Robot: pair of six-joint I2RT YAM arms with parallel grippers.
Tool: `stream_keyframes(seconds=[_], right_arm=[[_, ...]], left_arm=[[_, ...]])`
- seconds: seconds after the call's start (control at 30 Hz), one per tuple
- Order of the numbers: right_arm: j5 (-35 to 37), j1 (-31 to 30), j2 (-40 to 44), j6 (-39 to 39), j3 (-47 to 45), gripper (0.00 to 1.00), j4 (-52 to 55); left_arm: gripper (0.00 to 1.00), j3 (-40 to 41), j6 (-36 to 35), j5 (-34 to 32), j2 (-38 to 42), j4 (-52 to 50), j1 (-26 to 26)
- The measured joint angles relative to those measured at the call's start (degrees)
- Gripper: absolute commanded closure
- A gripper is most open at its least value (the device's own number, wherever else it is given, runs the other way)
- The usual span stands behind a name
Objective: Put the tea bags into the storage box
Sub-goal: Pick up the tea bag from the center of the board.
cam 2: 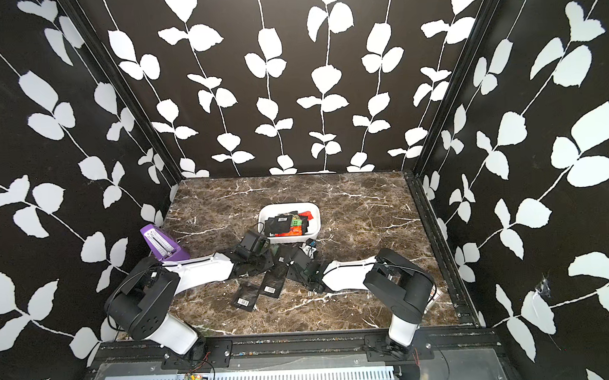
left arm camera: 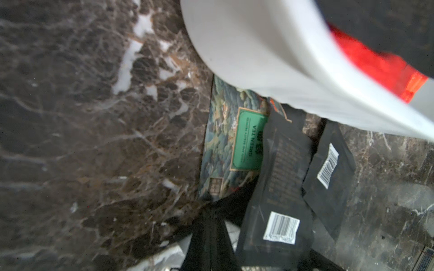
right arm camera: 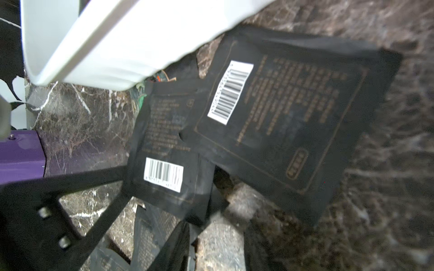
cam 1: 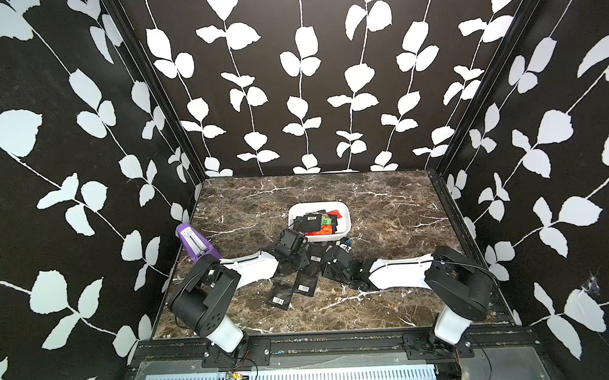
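Black tea bags point(cam 1: 315, 258) beside white storage box point(cam 1: 347, 223)

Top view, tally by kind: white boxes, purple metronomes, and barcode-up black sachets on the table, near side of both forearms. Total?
box: 1
metronome: 1
black sachets: 2
total: 4
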State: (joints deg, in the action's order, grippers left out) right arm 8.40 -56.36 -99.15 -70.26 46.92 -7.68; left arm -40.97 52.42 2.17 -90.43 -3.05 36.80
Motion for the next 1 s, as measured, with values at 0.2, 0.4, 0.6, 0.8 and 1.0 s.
stream_keyframes(seconds=[0.2,0.4,0.6,0.8,1.0], right_arm=[[0.0,0.3,-1.3,0.2,0.7,0.72,-0.9],[0.0,0.4,-2.0,0.2,0.7,0.79,-1.9],[0.3,0.4,-2.8,0.3,1.1,0.90,-2.4],[0.1,0.5,-3.3,0.8,1.7,1.00,-2.2],[-0.2,0.5,-1.1,1.4,1.6,1.00,0.1]], left_arm=[[1.00,1.0,0.0,0.6,0.0,1.8,0.0],[1.00,1.9,0.2,1.4,0.1,3.9,0.0],[1.00,2.8,0.5,1.9,0.3,5.4,-0.2],[1.00,3.6,0.5,2.3,1.0,6.0,-0.2],[1.00,4.5,0.5,3.4,3.4,2.9,-0.2]])
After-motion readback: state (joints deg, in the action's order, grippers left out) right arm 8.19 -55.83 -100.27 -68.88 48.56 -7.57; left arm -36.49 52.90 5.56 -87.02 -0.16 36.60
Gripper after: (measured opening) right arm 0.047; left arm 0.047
